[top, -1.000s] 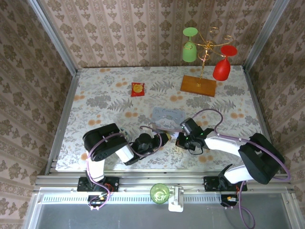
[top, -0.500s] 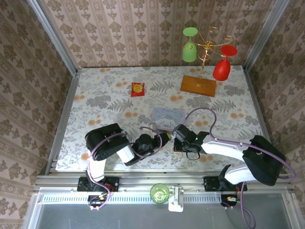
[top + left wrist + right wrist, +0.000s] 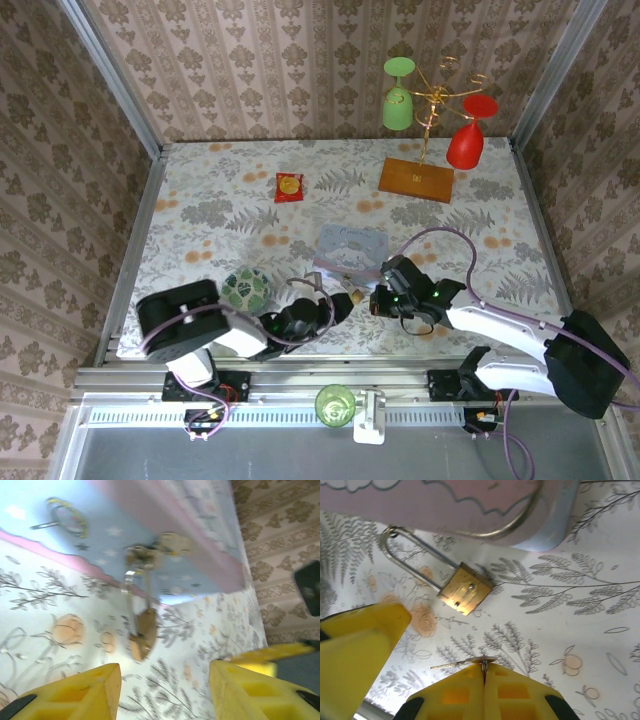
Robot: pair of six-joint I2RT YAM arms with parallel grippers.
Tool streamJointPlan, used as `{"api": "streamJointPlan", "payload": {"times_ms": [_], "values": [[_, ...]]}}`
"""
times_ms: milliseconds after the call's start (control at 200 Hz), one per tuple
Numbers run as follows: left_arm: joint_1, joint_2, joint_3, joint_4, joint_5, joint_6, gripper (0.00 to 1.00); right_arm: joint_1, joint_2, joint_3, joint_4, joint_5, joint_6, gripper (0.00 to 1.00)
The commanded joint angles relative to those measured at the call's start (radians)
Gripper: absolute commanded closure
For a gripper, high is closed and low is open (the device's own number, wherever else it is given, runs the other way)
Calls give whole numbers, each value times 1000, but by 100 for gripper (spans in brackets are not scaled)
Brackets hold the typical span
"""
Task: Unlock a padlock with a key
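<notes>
The brass padlock (image 3: 465, 595) lies flat on the floral cloth, and its long silvery shackle (image 3: 410, 555) is hooked through the clasp of the pale blue tin (image 3: 470, 505). My right gripper (image 3: 484, 672) is shut on the key (image 3: 457, 664), a thin silver blade sticking out sideways just short of the padlock body. My left gripper (image 3: 165, 690) is open, its yellow fingers (image 3: 75, 695) wide apart, and the padlock (image 3: 142, 630) lies on the cloth beyond them, untouched. From above, the padlock (image 3: 357, 296) sits between the left gripper (image 3: 343, 303) and the right gripper (image 3: 377, 300).
The tin (image 3: 352, 248) stands just behind the padlock. A round green patterned object (image 3: 247, 287) sits just behind the left arm. A red-and-yellow packet (image 3: 289, 187) lies further back, and a wooden-based stand (image 3: 416, 178) with a green and a red glass is at the back right.
My left gripper has opened and let go of the padlock, and its arm has drawn back to the near left, uncovering the green round object. The right gripper shifted slightly, still shut on the key.
</notes>
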Motion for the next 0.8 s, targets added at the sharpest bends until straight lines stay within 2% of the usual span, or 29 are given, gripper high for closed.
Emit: {"api": "streamJointPlan", "payload": {"times_ms": [0, 45, 110, 170, 240, 390, 600, 795], "values": [[0, -122, 11, -150, -79, 157, 49, -16, -28, -24, 93, -124, 10, 100], [11, -155, 31, -175, -46, 199, 52, -25, -48, -45, 156, -167, 34, 100], [15, -179, 34, -144, -28, 252, 63, -43, -85, -65, 221, -216, 63, 100], [20, -188, 23, -98, -1, 278, 70, -65, -118, -63, 221, -241, 71, 100], [23, -189, 21, -59, 34, 292, 74, -82, -157, -61, 214, -266, 72, 100], [3, -176, 58, 15, 98, 354, 65, -106, -198, -65, 238, -327, 118, 100], [-17, -123, -12, 274, 10, 336, 59, -110, -215, -63, 232, -332, 122, 100], [-17, -131, 3, 227, 6, 334, 60, -113, -216, -62, 250, -340, 141, 100]]}}
